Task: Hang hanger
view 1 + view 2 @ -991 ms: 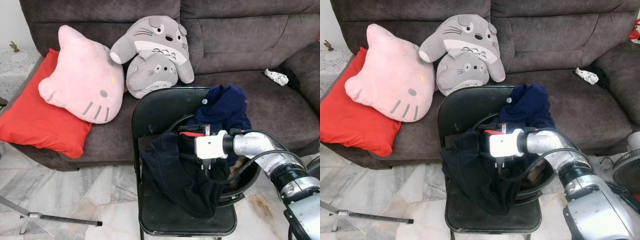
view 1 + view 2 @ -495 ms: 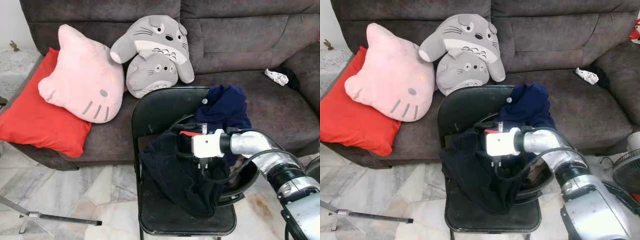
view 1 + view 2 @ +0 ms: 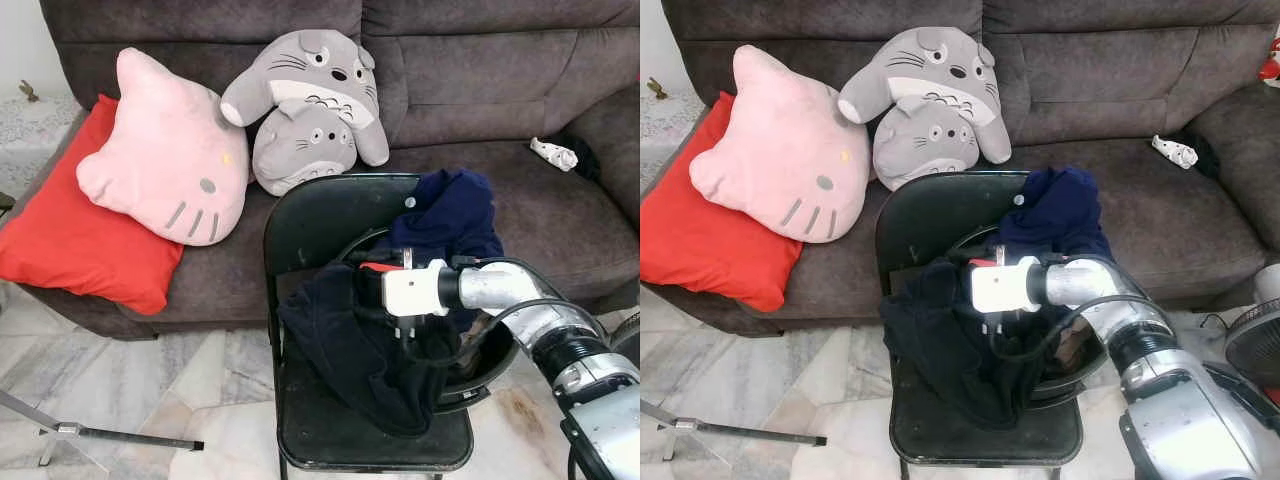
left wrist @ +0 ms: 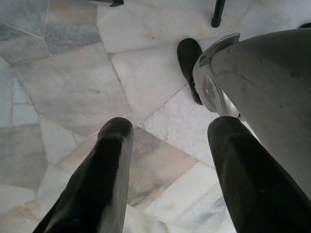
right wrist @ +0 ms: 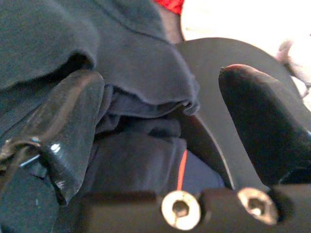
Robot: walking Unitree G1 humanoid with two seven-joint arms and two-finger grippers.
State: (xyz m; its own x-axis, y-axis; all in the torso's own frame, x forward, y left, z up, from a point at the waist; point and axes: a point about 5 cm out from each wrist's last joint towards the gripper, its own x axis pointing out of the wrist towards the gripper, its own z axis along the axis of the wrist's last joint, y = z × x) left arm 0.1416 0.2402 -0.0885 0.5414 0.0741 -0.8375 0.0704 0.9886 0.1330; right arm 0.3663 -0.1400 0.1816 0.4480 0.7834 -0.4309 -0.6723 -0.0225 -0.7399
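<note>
Behind everything runs a dark grey sofa point(image 3: 500, 90), carrying a red cushion point(image 3: 70, 240), a pink cat-face pillow point(image 3: 165, 160) and two stacked grey plush toys point(image 3: 310, 95). From the head camera, a black folding chair point(image 3: 320, 225) stands just in front of the sofa on pale marble floor point(image 3: 130, 400). Dark navy clothes point(image 3: 350, 350) are heaped on its seat, with a bluer garment point(image 3: 450, 215) draped over the backrest at about 1 o'clock from the heap. A thin black curved bar point(image 3: 355, 245), possibly part of the hanger, arcs out of the pile; it cannot be made out for certain. The right gripper point(image 3: 365, 290) reaches in from 4 o'clock, its white wrist housing just above the heap and one of its tips against the cloth.

The left wrist view looks down at floor tiles between two spread black fingers point(image 4: 104, 170) with nothing between them; the left gripper point(image 4: 170, 141) hangs idle beside the robot's own leg and foot.

In the right wrist view, the right gripper's fingers point(image 5: 73, 126) stand wide apart, one pressed against navy folds, the other over the chair's black surface, nothing gripped.

By this showing the task is at an early stage: the hanger is not yet held, and both lifting and hanging remain.
</note>
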